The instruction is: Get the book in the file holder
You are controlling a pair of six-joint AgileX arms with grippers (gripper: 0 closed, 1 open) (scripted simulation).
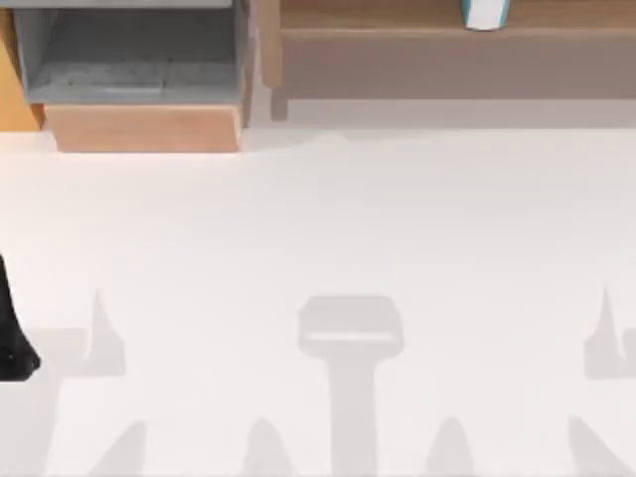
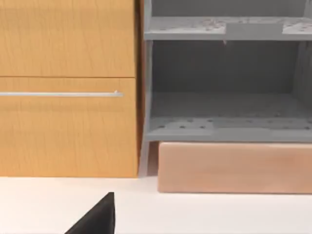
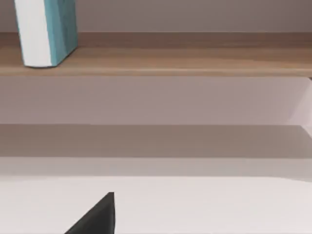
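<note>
Our left gripper (image 1: 15, 353) sits at the table's (image 1: 328, 229) left edge; we cannot tell its jaw state. Far ahead stands one file holder (image 1: 139, 75), grey inside. Farther right, one book (image 1: 485, 13) stands upright on one brown shelf (image 1: 447, 50).

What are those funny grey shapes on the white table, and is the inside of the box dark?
In the top view, soft grey shadows lie on the table, a hammer-like one in the middle and pointed ones beside it; no glare. In the left wrist view, the file holder has shaded grey walls inside. In the right wrist view, the book stands upright on the brown shelf, with shade beneath the shelf.
</note>
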